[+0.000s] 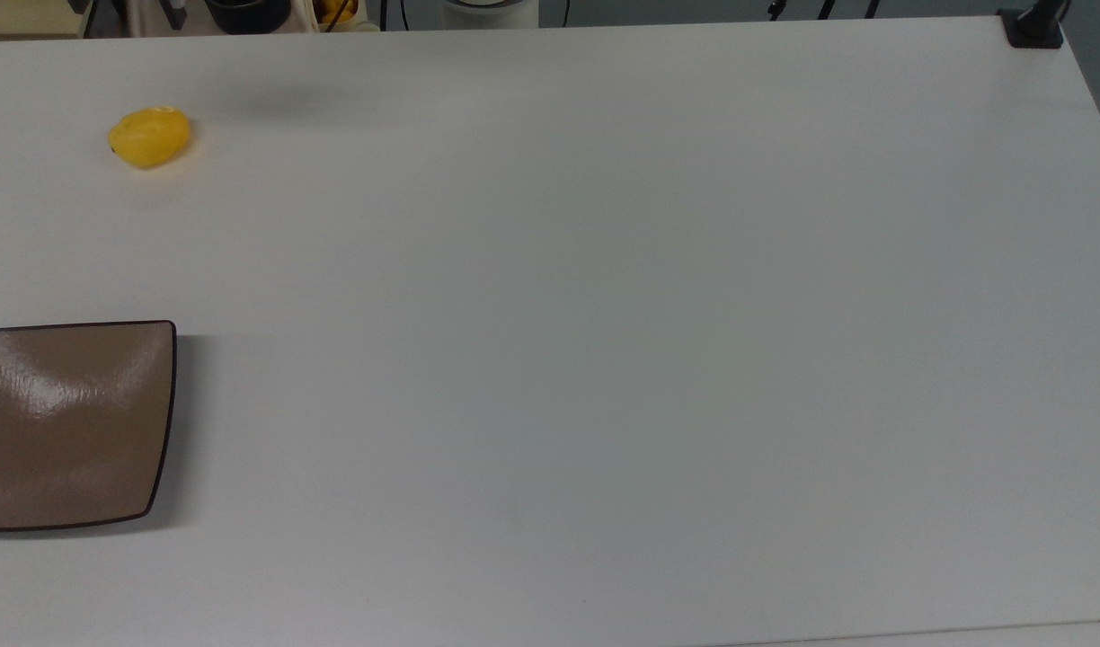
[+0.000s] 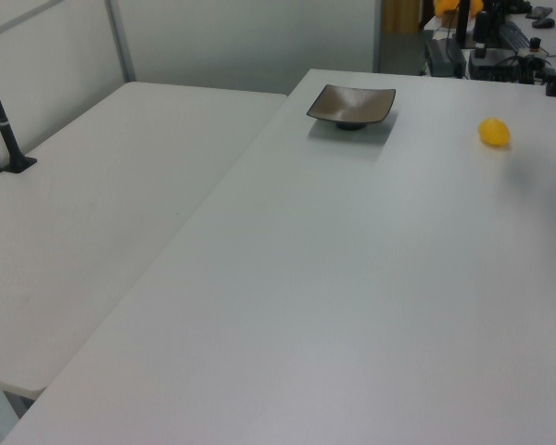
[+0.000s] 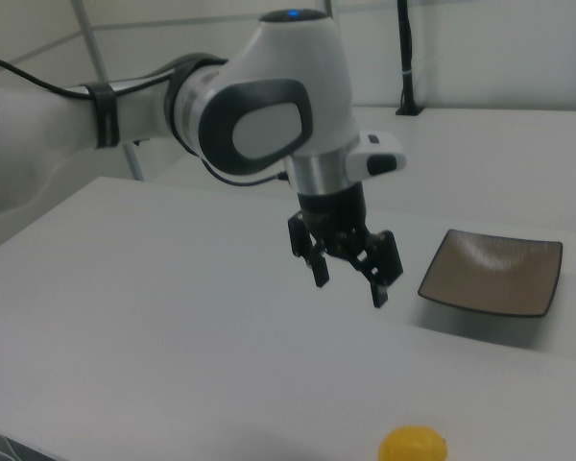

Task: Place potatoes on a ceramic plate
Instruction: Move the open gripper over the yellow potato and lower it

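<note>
1. The white counter point(image 1: 604, 314) carries both task things.
2. The hand point(image 3: 348, 269) hangs above the counter in the right view, fingers spread and grasping nothing.
3. The ceramic plate point(image 1: 65, 422) sits at the top view's left edge.
4. The lemon point(image 1: 149, 137) lies near the top view's upper-left corner, well apart from the plate.
</note>
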Motion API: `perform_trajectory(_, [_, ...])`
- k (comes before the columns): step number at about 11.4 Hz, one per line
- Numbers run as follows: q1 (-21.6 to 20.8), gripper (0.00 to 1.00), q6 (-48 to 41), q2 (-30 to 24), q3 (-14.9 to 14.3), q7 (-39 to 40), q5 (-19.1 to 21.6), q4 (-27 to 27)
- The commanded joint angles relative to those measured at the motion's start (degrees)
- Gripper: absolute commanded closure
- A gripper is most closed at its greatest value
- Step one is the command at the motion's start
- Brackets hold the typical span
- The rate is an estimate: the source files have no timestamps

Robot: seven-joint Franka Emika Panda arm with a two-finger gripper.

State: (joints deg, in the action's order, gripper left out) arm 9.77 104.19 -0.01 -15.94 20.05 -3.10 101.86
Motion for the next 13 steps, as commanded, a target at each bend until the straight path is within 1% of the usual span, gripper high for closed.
perform_trajectory(1, [0.94, 0.0, 4.69, -0.44, -1.19, -0.45, -0.15, 5.53])
perform_trajectory(5, [2.62, 0.0, 11.11, 1.93, -1.28, -6.59, -0.15, 9.84])
perform_trajectory(8, [3.5, 0.0, 16.29, 4.57, -1.28, -9.32, -0.15, 12.65])
perform_trajectory(9, [4.28, 0.0, 20.22, 5.1, -1.28, -10.55, -0.15, 14.66])
perform_trajectory(11, [5.43, 0.0, 23.42, 5.37, -1.37, -11.17, -0.15, 16.53])
perform_trajectory(13, [5.78, 0.0, 24.3, 7.55, -1.28, -11.26, -0.15, 17.14])
